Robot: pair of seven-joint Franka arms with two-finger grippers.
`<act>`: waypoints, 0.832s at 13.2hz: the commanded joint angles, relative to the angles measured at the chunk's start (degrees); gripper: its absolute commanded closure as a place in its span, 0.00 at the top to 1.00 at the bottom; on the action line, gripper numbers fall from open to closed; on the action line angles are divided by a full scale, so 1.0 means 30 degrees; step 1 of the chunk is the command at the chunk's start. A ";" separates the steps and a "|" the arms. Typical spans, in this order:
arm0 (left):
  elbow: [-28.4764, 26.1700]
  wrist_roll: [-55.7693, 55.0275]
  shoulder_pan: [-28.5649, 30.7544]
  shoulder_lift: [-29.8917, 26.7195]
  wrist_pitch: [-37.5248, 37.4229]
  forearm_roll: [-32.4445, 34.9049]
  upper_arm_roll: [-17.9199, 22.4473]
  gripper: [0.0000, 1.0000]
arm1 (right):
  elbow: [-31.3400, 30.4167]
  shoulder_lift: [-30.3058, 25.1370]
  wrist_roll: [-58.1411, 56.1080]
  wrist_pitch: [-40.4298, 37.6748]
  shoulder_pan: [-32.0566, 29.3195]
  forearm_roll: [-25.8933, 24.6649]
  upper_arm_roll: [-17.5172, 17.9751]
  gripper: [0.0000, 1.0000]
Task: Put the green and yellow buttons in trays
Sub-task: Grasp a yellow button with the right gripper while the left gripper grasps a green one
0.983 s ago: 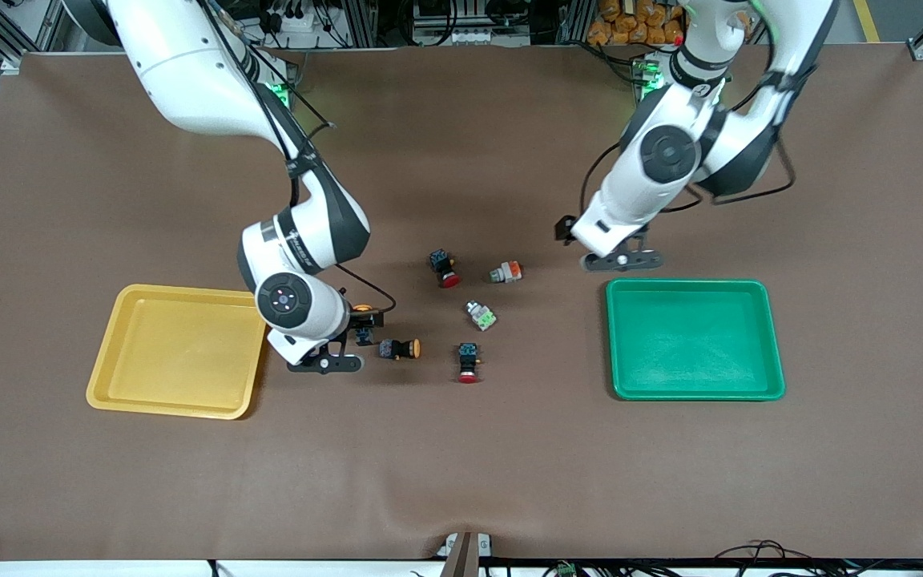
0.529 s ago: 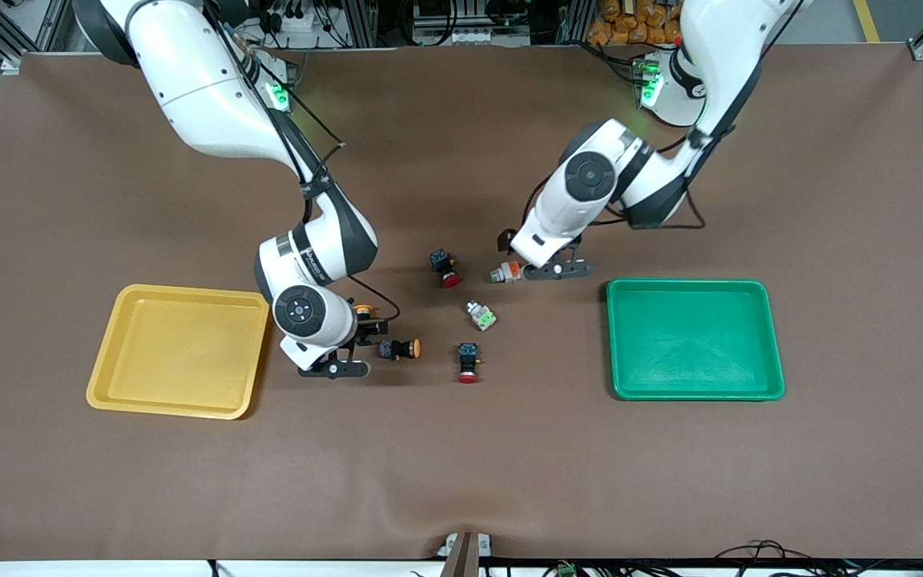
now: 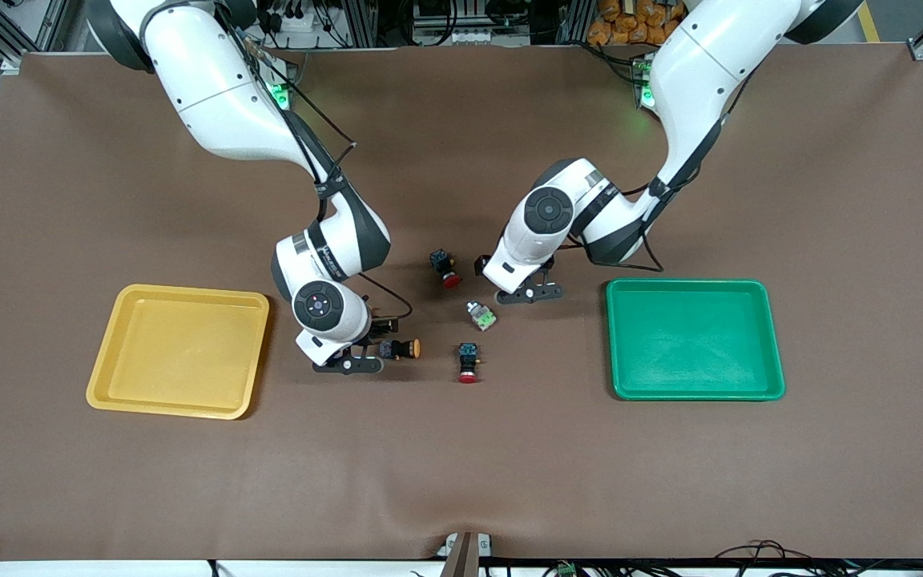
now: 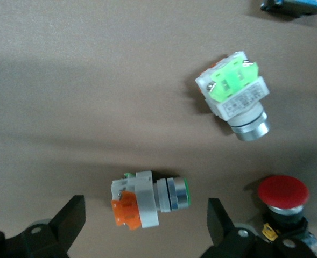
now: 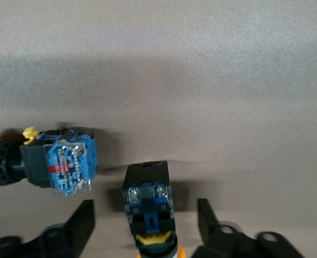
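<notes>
Three cameras: one high front overview, one close camera on each wrist.

Front view looks down from high across the tabletop [image 3: 461, 449] toward the arm bases along its upper edge, taking in both trays and most of the switches. Left wrist view points down, close, between its own end effector [image 4: 145, 223] fingers at the orange-block switch [image 4: 145, 199], with the green-block switch [image 4: 234, 97] and a red-capped switch [image 4: 283, 196] nearby; the front view shows the latter two at [image 3: 481, 315] and [image 3: 445, 267]. Right wrist view points down, close, over a yellow-capped switch [image 5: 150, 207] between its fingers, a second black switch [image 5: 56, 161] beside; front view shares that one [image 3: 399, 349].
</notes>
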 commanded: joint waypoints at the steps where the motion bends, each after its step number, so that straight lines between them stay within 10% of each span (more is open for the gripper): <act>1: 0.0410 -0.0776 -0.0416 0.0391 -0.0096 0.0614 0.0378 1.00 | -0.0985 -0.0291 0.0714 0.1015 -0.0036 -0.0130 -0.0064 0.00; 11: 0.0498 -0.1949 -0.1735 0.1037 0.0343 0.0701 0.1343 1.00 | -0.1866 -0.4687 -0.1057 -0.2847 -0.5328 -0.0276 -0.0591 0.00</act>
